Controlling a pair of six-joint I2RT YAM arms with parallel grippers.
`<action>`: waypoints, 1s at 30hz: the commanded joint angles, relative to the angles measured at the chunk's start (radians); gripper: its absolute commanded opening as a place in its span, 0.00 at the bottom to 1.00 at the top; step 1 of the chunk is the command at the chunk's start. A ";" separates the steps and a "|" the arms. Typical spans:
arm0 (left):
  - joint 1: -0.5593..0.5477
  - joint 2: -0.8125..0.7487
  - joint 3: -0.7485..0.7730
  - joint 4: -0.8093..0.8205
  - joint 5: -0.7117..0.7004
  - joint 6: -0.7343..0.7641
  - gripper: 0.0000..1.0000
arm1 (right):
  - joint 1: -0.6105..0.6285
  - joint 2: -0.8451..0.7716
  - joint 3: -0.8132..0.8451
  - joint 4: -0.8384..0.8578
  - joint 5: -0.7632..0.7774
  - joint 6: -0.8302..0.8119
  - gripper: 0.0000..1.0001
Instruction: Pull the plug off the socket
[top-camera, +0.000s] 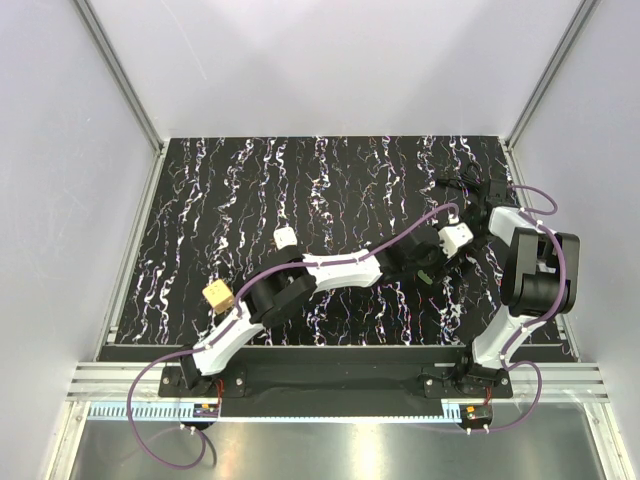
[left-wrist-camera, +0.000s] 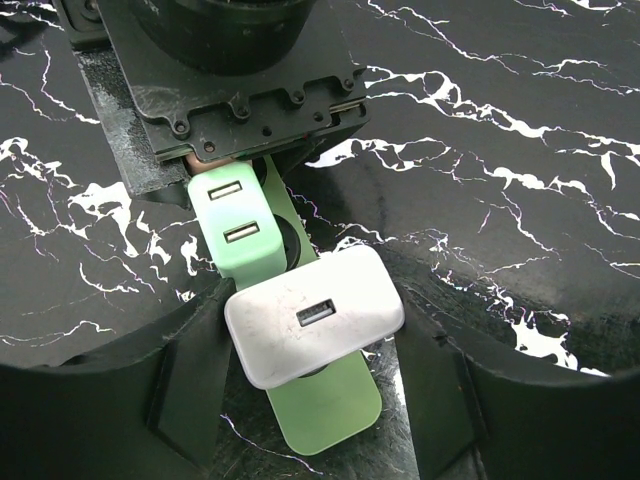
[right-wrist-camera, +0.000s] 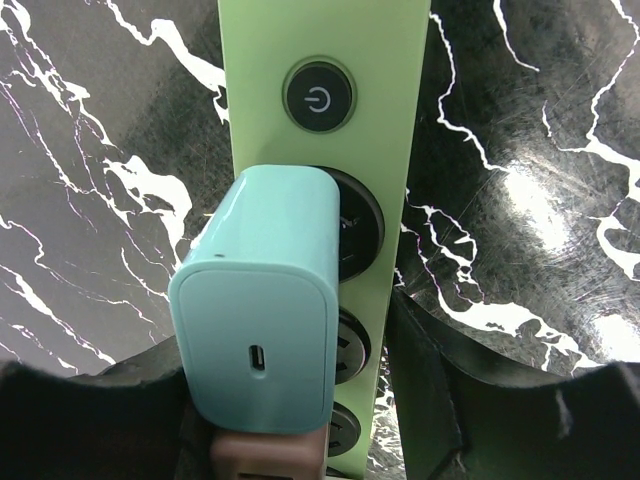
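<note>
The socket (left-wrist-camera: 330, 420) is a green power strip with round black outlets and a power button; it also shows in the right wrist view (right-wrist-camera: 390, 120) and partly in the top view (top-camera: 426, 275). A white plug (left-wrist-camera: 315, 315) with one USB port sits in it near its end, and shows in the left wrist view. My left gripper (left-wrist-camera: 312, 300) straddles the white plug, fingers tight against both its sides. My right gripper (right-wrist-camera: 290, 340) clamps the strip beside a teal plug (right-wrist-camera: 265, 300); its right finger (right-wrist-camera: 420, 370) presses the strip's edge.
A pale green plug (left-wrist-camera: 235, 225) with two USB ports sits between the white plug and the right gripper's body (left-wrist-camera: 230, 80). A brownish plug (right-wrist-camera: 265, 455) is below the teal one. A white block (top-camera: 285, 238) and a tan block (top-camera: 217, 295) lie on the left of the black marbled mat.
</note>
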 joint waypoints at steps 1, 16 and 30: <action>-0.010 0.006 0.040 0.044 0.011 -0.004 0.41 | 0.002 0.035 0.012 0.002 0.030 -0.026 0.38; -0.016 -0.159 -0.171 0.334 0.064 -0.060 0.00 | 0.010 0.075 0.007 -0.022 0.125 -0.026 0.00; -0.015 -0.229 -0.161 0.441 -0.084 -0.140 0.00 | 0.051 0.101 0.044 -0.091 0.218 -0.007 0.00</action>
